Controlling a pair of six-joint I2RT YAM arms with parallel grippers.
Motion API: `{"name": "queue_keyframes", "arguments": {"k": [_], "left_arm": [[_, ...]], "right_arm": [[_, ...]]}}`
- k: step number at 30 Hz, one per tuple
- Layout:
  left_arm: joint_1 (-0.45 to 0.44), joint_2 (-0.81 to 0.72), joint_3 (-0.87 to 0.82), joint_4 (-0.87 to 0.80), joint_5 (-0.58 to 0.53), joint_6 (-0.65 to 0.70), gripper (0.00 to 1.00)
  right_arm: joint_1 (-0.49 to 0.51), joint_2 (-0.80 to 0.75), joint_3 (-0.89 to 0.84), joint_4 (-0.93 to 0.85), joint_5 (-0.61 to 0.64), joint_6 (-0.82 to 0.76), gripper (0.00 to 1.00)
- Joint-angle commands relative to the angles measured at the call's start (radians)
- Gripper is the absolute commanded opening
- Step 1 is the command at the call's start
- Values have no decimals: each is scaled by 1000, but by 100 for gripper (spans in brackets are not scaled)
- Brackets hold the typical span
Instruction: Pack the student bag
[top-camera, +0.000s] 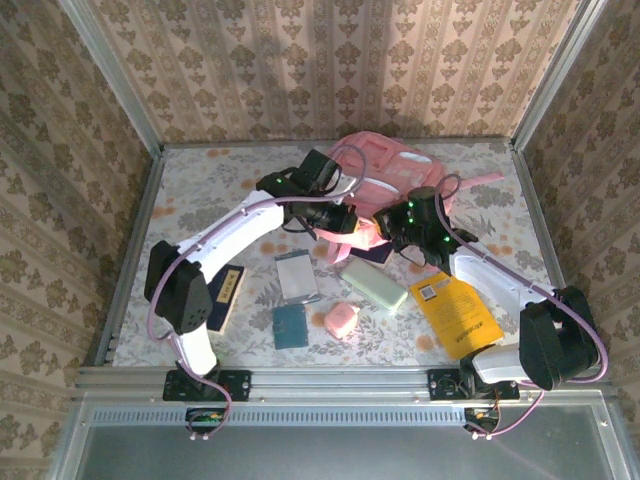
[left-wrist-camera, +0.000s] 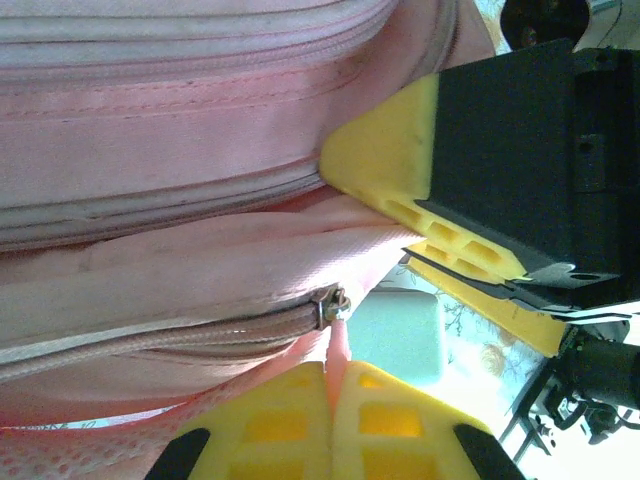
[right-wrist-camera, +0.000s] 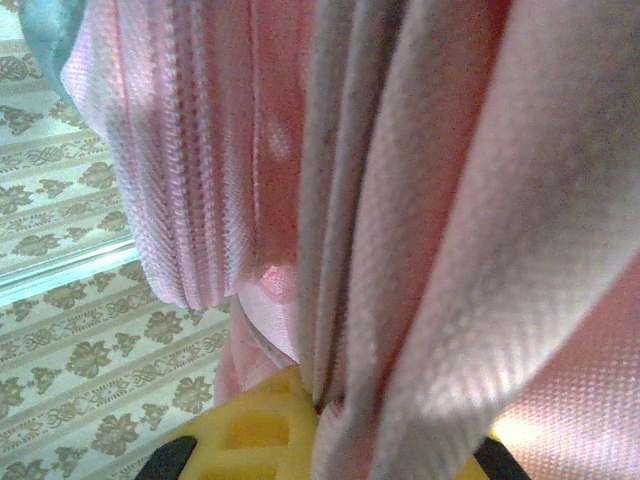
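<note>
The student bag (top-camera: 392, 163), a large pink backpack, lies at the back middle of the table. Both grippers meet at its near edge. My left gripper (top-camera: 345, 222) (left-wrist-camera: 335, 385) is shut on the pink zipper pull tab (left-wrist-camera: 340, 345), just below the metal slider (left-wrist-camera: 333, 305) at the end of the zipper. My right gripper (top-camera: 386, 230) (right-wrist-camera: 330, 410) is shut on a fold of the bag's pink fabric (right-wrist-camera: 420, 250). In the left wrist view its yellow fingers (left-wrist-camera: 400, 160) press against the bag from the right.
In front of the bag lie a mint green case (top-camera: 373, 284) (left-wrist-camera: 400, 335), a yellow book (top-camera: 455, 312), a small pink pouch (top-camera: 341, 321), a teal notebook (top-camera: 290, 326), a grey-white notebook (top-camera: 297, 276) and a dark book (top-camera: 228, 297). Patterned walls enclose the table.
</note>
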Motion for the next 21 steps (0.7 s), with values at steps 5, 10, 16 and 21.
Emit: {"name": "queue_keyframes", "arguments": {"k": [5,10,16,21], "left_arm": [[60,-50,-20,-56,-74,22,0],[98,-78,-87,-44,-103,11,0],[149,-110,-156,-9,-113,-3,0],[182,-109,-199,20,-105,-6,0]], "right_arm": [[-30,-24,34,-55,27,-86,0],[-37,-33,43,-80,25,-113,0],[-49,-40,56,-97,10,-139,0],[-68,-49,69,-114,-10,-161,0]]}}
